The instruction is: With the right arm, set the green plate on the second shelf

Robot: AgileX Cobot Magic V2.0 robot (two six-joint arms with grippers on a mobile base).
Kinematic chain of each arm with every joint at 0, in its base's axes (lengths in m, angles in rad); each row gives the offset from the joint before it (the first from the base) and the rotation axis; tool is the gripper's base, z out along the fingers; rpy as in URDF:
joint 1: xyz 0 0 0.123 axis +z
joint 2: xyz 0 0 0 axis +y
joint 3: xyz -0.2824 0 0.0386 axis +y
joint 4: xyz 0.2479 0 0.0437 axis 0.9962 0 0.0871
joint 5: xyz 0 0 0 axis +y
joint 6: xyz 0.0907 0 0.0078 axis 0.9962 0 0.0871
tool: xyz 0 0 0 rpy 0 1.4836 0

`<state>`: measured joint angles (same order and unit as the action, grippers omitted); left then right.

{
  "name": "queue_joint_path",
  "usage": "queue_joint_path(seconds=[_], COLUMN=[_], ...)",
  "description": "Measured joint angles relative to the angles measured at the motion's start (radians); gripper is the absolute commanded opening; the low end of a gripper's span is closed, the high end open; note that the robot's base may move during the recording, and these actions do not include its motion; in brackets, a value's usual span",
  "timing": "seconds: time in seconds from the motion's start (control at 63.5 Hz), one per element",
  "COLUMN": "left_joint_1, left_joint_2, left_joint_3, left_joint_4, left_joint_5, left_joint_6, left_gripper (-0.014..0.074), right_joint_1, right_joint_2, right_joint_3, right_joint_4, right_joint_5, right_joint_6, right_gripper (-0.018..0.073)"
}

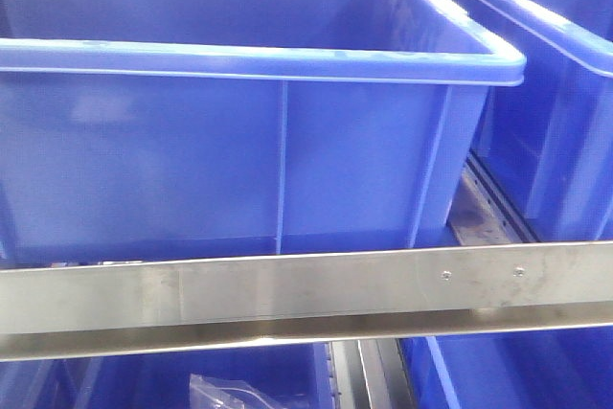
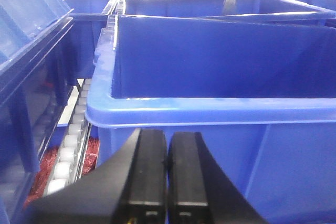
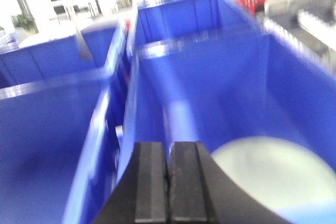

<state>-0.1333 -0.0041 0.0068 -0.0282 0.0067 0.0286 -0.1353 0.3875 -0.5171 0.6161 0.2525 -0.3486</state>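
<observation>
The green plate (image 3: pixel 273 174) lies flat on the floor of a blue bin (image 3: pixel 220 61), at the lower right of the blurred right wrist view. My right gripper (image 3: pixel 168 153) is shut and empty, above the bin and just left of the plate. My left gripper (image 2: pixel 167 153) is shut and empty, just in front of the near wall of another blue bin (image 2: pixel 210 114). The plate does not show in the front view or the left wrist view.
The front view shows a large blue bin (image 1: pixel 239 64) on a shelf behind a steel rail (image 1: pixel 306 289), with another bin (image 1: pixel 565 93) to its right and more below. White rollers (image 2: pixel 68 150) run left of the left gripper's bin. A further bin (image 3: pixel 47 129) lies left of the right gripper.
</observation>
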Motion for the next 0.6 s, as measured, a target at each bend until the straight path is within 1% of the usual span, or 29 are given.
queue_joint_path(seconds=[0.283, 0.598], left_joint_1=[0.000, 0.000], left_joint_2=[0.000, 0.000], left_joint_3=[0.000, 0.000], left_joint_4=[0.000, 0.000], left_joint_5=[0.000, 0.000], left_joint_6=[0.000, 0.000], left_gripper=[0.0130, 0.0130], right_joint_1=[0.000, 0.000], right_joint_2=[-0.171, -0.185], right_joint_3=[0.134, 0.199], right_joint_4=[-0.028, -0.083], right_joint_5=[-0.006, -0.011], right_joint_6=[0.000, 0.000], right_gripper=[0.0052, 0.0052])
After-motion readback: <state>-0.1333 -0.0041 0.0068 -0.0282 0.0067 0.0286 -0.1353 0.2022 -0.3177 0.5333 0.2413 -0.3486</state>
